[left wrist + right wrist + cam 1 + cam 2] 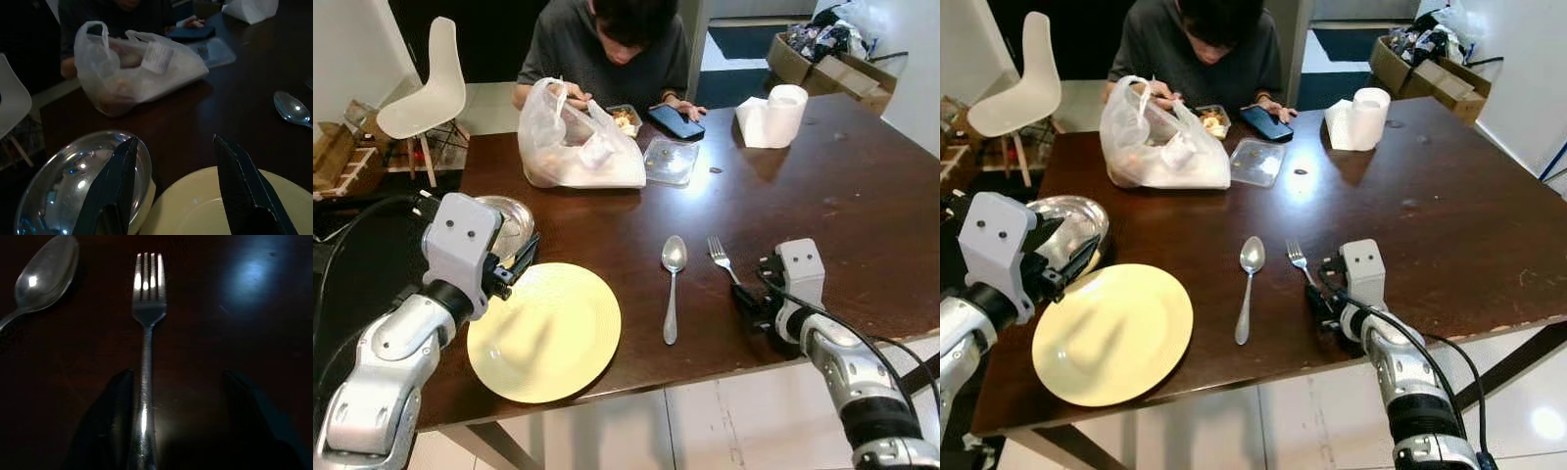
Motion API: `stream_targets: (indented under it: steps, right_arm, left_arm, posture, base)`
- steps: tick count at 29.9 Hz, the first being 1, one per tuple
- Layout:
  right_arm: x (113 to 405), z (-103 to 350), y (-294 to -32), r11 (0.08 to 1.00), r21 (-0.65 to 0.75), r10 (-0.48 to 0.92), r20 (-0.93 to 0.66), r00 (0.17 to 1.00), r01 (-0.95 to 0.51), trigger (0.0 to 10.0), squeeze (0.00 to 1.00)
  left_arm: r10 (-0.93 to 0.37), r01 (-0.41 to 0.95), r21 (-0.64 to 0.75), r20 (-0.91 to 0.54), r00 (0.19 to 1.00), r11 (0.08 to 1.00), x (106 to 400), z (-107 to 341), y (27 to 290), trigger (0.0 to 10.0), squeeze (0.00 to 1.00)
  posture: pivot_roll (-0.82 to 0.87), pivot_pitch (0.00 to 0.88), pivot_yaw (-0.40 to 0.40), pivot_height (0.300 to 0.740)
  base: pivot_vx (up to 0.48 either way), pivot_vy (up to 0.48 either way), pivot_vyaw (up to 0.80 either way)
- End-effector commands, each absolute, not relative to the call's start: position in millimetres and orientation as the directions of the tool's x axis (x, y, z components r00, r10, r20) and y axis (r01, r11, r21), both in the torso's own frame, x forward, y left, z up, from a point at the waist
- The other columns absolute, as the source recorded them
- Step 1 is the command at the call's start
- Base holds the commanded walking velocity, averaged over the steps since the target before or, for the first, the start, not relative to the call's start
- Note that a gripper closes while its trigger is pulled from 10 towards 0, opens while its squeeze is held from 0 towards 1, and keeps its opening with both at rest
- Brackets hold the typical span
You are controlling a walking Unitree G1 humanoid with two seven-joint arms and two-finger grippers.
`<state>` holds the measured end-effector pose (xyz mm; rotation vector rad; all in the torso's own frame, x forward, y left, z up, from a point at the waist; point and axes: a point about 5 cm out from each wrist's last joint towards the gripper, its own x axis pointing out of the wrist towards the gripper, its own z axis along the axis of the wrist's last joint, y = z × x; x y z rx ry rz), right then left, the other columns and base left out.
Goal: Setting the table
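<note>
From my head, my right gripper [751,299] lies low at the fork [722,259] handle; the yellow plate [544,331] waits below my left gripper [514,262]. My left wrist shows spread fingers over an empty steel bowl [68,186]. My right wrist shows open fingers flanking the handle, ready to pinch

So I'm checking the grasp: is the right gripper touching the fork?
Cannot tell. In the right wrist view the fork handle lies between the open right gripper fingers, close against one, with no plain gap or contact.

person [607,44], plastic bag [576,142], phone [676,121], white chair [429,83], paper roll [775,116]
</note>
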<state>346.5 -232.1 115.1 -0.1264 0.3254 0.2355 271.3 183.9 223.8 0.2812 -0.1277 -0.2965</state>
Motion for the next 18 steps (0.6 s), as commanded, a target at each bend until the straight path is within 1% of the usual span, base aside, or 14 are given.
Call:
stream_targets:
  steps: [1, 6, 8, 9, 10, 14, 18]
  right_arm:
    - [329.8, 76.5, -232.2, 0.955, -0.053, 0.224, -0.516, 0.827, -0.291, 0.0, 0.0]
    - [323.1, 64.2, -232.0, 0.944, -0.039, 0.246, -0.577, 0.779, -0.327, 0.0, 0.0]
    - [320.0, 58.9, -233.6, 0.947, -0.022, 0.246, -0.594, 0.766, -0.32, 0.0, 0.0]
    - [320.0, 58.9, -233.6, 0.947, -0.022, 0.246, -0.594, 0.766, -0.32, 0.0, 0.0]
    - [319.4, 57.7, -233.3, 0.954, 0.019, 0.254, -0.586, 0.769, -0.3, 0.0, 0.0]
    - [320.2, 57.8, -231.2, 0.954, 0.048, 0.268, -0.578, 0.771, -0.296, 0.0, 0.0]
    - [323.1, 62.7, -222.4, 0.952, 0.122, 0.301, -0.523, 0.798, -0.279, 0.0, 0.0]
  left_arm:
    - [-0.301, 0.27, 0.287, 0.072, 0.951, 0.919, 267.9, 223.4, 185.9, 10.0, 0.0]
    - [-0.292, 0.262, 0.278, 0.073, 0.954, 0.924, 268.0, 223.5, 185.7, 10.0, 0.0]
    - [-0.288, 0.258, 0.273, 0.072, 0.955, 0.927, 267.6, 223.4, 185.4, 10.0, 0.0]
    - [-0.288, 0.258, 0.273, 0.072, 0.955, 0.927, 267.6, 223.4, 185.4, 10.0, 0.0]
    - [-0.286, 0.257, 0.272, 0.072, 0.955, 0.927, 267.4, 223.2, 185.1, 10.0, 0.0]
    - [-0.285, 0.256, 0.27, 0.071, 0.956, 0.928, 268.4, 223.6, 184.7, 10.0, 0.0]
    - [-0.283, 0.255, 0.266, 0.074, 0.956, 0.93, 270.9, 223.2, 184.2, 10.0, 0.0]
  posture:
    - [0.1, 0.092, 0.121, 0.74]
    - [0.1, 0.089, 0.109, 0.74]
    - [0.1, 0.087, 0.109, 0.74]
    - [0.1, 0.087, 0.109, 0.74]
    - [0.1, 0.085, 0.107, 0.74]
    - [0.1, 0.082, 0.109, 0.74]
    - [0.09, 0.073, 0.103, 0.74]
  base:
    - [0.0, 0.0, 0.0]
    - [0.0, 0.0, 0.0]
    - [0.0, 0.0, 0.0]
    - [0.0, 0.0, 0.0]
    - [0.0, 0.0, 0.0]
    - [0.0, 0.0, 0.0]
    - [0.0, 0.0, 0.0]
